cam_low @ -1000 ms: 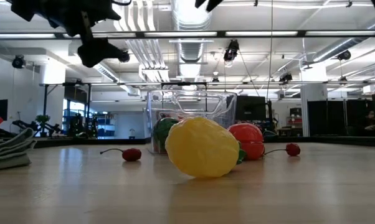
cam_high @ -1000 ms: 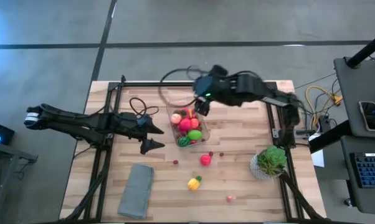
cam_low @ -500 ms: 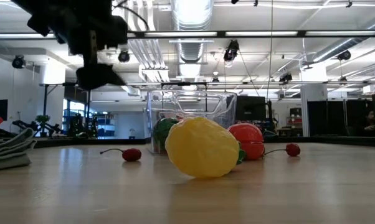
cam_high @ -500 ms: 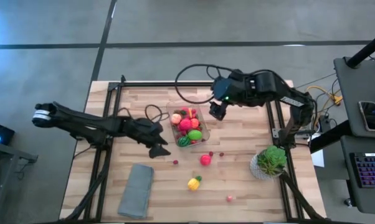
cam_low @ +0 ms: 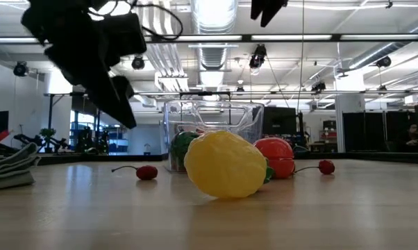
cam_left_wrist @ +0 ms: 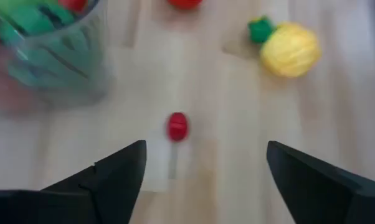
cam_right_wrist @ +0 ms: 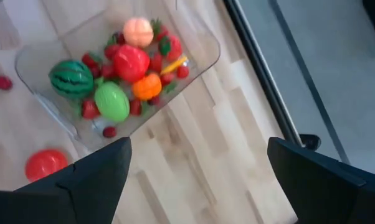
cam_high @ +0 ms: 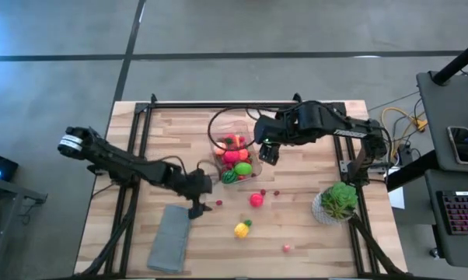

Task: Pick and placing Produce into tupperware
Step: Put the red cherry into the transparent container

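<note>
The clear tupperware (cam_high: 234, 158) stands mid-table, holding red, orange, green and pink produce (cam_right_wrist: 122, 81). On the wood lie a small red cherry (cam_high: 218, 203), a red fruit (cam_high: 256, 200), a yellow fruit (cam_high: 242, 229) and a small pink piece (cam_high: 286, 248). My left gripper (cam_high: 197, 206) is open, low over the table just left of the cherry (cam_left_wrist: 177, 125), which lies ahead of its fingers. My right gripper (cam_high: 267, 153) is open and hovers beside the tupperware's right side (cam_right_wrist: 200, 46), holding nothing.
A folded grey cloth (cam_high: 170, 237) lies near the table's near-left corner. A green plant in a white pot (cam_high: 339, 202) stands at the right. Two more tiny cherries (cam_high: 270, 192) lie beside the red fruit. Black frame rails (cam_high: 133, 155) run along both sides.
My left gripper has travelled toward the table's right and near edge and come down, ending beside the loose cherry. My right gripper has moved from over the tupperware's far end toward the near edge, to the container's right side. The produce has stayed put.
</note>
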Controlling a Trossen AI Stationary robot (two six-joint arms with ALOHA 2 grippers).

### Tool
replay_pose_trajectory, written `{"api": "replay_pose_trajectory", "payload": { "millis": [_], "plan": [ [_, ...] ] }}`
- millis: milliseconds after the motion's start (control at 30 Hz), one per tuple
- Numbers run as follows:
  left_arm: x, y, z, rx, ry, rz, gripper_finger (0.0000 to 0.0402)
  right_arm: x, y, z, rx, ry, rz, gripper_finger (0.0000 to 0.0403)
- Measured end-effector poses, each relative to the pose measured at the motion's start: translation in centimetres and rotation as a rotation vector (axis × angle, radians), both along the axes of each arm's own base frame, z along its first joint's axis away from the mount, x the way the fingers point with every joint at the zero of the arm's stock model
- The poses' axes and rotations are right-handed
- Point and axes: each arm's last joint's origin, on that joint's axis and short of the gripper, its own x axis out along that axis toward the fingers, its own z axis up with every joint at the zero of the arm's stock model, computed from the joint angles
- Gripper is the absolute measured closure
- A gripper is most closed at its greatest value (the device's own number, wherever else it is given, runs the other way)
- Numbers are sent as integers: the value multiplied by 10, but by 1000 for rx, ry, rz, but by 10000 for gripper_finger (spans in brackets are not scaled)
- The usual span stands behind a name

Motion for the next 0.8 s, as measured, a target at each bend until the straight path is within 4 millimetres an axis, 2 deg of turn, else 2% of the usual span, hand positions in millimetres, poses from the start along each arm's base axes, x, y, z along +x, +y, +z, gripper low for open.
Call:
{"api": "replay_pose_trajectory", "payload": {
  "millis": [167, 367, 567, 800],
  "plan": [
    [9, -14, 4, 190, -34, 33, 127, 2, 5, -15, 7, 59, 11, 34],
    [18, -18, -4, 173, -1, 27, 166, -9, 8, -16, 28, 44, -35, 34],
    [25, -21, -16, 151, 6, 29, 187, -37, 9, -1, 61, -42, -117, 34],
    [33, -24, -30, 144, 7, 25, 190, -75, 10, 8, 105, -127, -211, 35]
  ]
}}
